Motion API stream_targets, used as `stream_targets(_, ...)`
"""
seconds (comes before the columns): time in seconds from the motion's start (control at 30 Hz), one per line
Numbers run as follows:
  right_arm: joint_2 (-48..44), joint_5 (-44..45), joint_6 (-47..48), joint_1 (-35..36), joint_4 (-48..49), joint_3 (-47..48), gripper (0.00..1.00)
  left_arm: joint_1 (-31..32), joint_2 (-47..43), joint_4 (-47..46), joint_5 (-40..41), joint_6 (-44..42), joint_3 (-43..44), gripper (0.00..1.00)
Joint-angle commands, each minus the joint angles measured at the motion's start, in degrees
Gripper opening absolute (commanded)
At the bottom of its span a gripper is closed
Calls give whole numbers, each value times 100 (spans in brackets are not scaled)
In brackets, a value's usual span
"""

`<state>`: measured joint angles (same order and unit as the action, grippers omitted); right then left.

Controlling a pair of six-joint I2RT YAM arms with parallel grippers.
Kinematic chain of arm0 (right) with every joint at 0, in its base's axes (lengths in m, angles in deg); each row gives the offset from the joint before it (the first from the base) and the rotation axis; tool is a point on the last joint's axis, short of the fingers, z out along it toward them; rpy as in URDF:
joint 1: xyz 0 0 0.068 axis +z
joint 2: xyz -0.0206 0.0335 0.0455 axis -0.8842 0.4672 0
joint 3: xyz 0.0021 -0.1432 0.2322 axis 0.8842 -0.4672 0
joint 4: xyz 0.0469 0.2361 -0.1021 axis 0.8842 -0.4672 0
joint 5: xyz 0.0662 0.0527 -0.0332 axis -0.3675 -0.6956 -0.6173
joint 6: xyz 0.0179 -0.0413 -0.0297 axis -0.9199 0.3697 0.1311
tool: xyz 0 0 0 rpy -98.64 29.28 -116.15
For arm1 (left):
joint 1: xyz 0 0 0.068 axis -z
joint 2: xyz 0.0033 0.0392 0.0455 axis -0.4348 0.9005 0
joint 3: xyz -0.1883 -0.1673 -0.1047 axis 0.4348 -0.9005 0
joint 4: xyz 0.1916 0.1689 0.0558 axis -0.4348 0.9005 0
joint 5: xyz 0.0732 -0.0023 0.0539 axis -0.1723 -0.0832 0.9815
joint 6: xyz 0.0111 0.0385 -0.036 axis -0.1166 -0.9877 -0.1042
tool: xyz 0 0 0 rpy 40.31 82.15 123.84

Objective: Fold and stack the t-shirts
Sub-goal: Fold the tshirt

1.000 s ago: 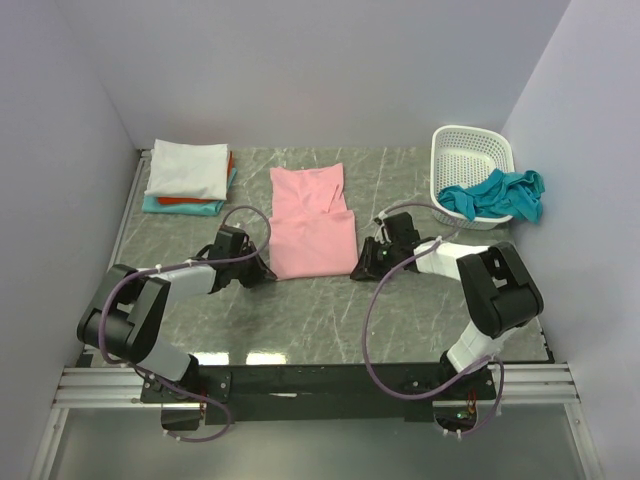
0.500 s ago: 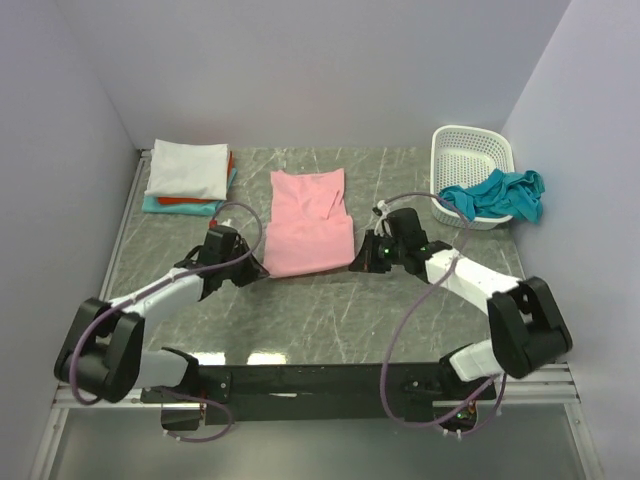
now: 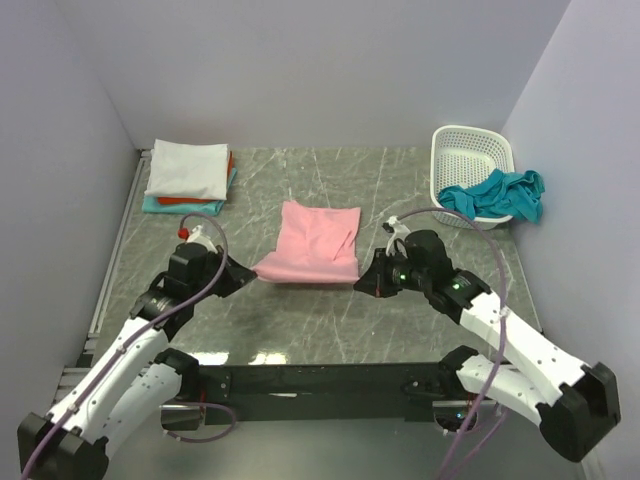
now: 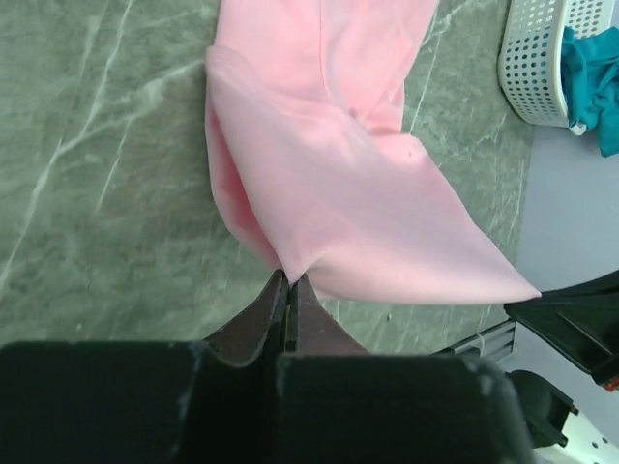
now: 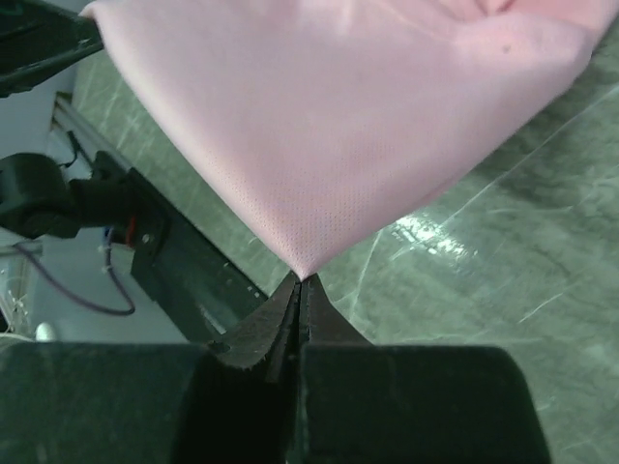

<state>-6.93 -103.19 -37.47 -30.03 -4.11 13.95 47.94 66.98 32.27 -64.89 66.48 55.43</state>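
Fingers clamp cloth on both sides: left fingers (image 4: 282, 302) pinch the pink shirt's (image 3: 318, 245) near-left corner, right fingers (image 5: 293, 302) its near-right, the edge between taut above the counter (image 3: 330, 320). Bare counter lies toward the arms. Folded stack (image 3: 187, 178) sits far left; basket (image 3: 470, 160) with a teal shirt (image 3: 495, 195) far right.

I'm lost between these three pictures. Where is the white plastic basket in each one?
Top external: the white basket at the far right, a teal t-shirt draped over its rim.
Left wrist: the basket in the upper right corner.
Right wrist: not in it.
Shared landmark: the pink t-shirt, seen in all three views.
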Motion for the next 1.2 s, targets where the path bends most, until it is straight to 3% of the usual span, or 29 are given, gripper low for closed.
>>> stream_targets(0.0,-490,-191,-67,40,-441,-27,0,6,-362,635,295,125,273,1)
stream_targets(0.3,-236,-376,153,-197,-547,359,0,-2,-188,453,682,99,748,1)
stream_targets(0.67,475,-165,443,-926,-406,1053,0,-11,1464,-199,990,-191,1671,1)
stream_targets(0.87,1072,-455,627,-1427,-187,1484,0,-99,2326,-348,1069,-349,2418,1)
stream_targets(1.13,1864,-1131,917,-1542,112,1924,0,-257,3416,-383,709,-612,3140,0)
stream_targets(1.17,1900,-1201,1074,-1507,112,1915,4,-266,3478,-410,665,-622,3183,1)
